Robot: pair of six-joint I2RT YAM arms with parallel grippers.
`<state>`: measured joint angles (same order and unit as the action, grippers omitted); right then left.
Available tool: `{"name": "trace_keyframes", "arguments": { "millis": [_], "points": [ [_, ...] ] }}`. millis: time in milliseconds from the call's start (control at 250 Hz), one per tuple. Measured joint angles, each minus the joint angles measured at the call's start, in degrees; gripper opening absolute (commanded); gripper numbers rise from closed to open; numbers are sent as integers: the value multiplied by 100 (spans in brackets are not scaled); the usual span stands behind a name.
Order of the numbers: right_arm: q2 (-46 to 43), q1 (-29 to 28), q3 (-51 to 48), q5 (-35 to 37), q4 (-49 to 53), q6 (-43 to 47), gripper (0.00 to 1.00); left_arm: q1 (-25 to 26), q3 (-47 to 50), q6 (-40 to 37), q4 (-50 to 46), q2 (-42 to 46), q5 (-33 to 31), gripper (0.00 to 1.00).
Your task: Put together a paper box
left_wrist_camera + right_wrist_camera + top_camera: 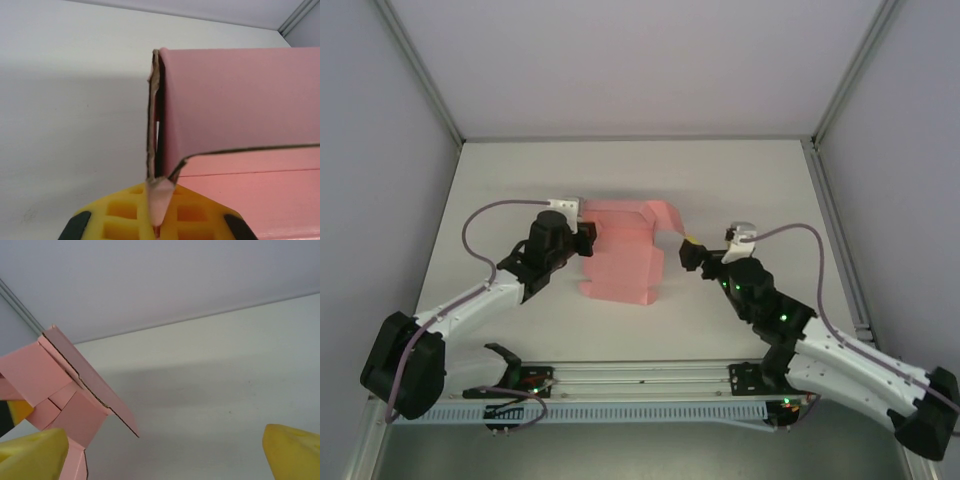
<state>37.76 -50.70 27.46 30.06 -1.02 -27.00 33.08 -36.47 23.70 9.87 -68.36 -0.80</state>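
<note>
One paper box point(620, 255), two arms and two grippers, that is the whole count. The box is pink card, partly folded, lying near the middle of the white table point(750, 180) between the two grippers, with one long flap rising from its far right corner and slanting towards the right side. The table is bare and matte, boxed in by pale walls with metal posts running up the corners, and a metal rail point(640, 375) runs along the near edge where both bases are bolted. The left arm reaches in from the near left corner, elbow bent, its wrist turned towards the box's far left edge. The left gripper point(588, 235) is clamped on the card there: from its wrist camera a thin upright flap, raw brown along its cut edge, is nipped between the yellow pads point(125, 215), with the pink panels spreading away to the right. The right arm comes from the near right corner, folded at the elbow, its wrist pointing at the raised flap. The right gripper point(692, 248) has its jaws spread wide; one of its yellow fingers point(295, 452) stands well clear over the table, the other sits just beside the folded pink flaps, and I cannot tell whether it touches them
</note>
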Motion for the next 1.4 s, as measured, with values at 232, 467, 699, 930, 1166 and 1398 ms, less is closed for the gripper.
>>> {"name": "trace_keyframes", "arguments": {
  "millis": [232,467,699,930,1166,1398],
  "points": [
    [-588,1486,262,-225,1316,-22,99,-7,120,-315,103,92,566,0],
    [173,2048,485,-1797,1213,286,78,-4,184,-490,214,201,922,0],
    [1379,2044,721,-3834,479,654,62,-4,184,-511,214,212,1010,0],
    [2013,1641,1010,-4690,122,949,60,-11,184,-509,212,212,1003,0],
    [2592,1095,1320,-4463,107,1235,59,-79,184,-509,146,199,850,0],
    [2780,925,1539,-3370,382,1309,64,-76,181,-507,-46,168,581,0]
  ]
}}
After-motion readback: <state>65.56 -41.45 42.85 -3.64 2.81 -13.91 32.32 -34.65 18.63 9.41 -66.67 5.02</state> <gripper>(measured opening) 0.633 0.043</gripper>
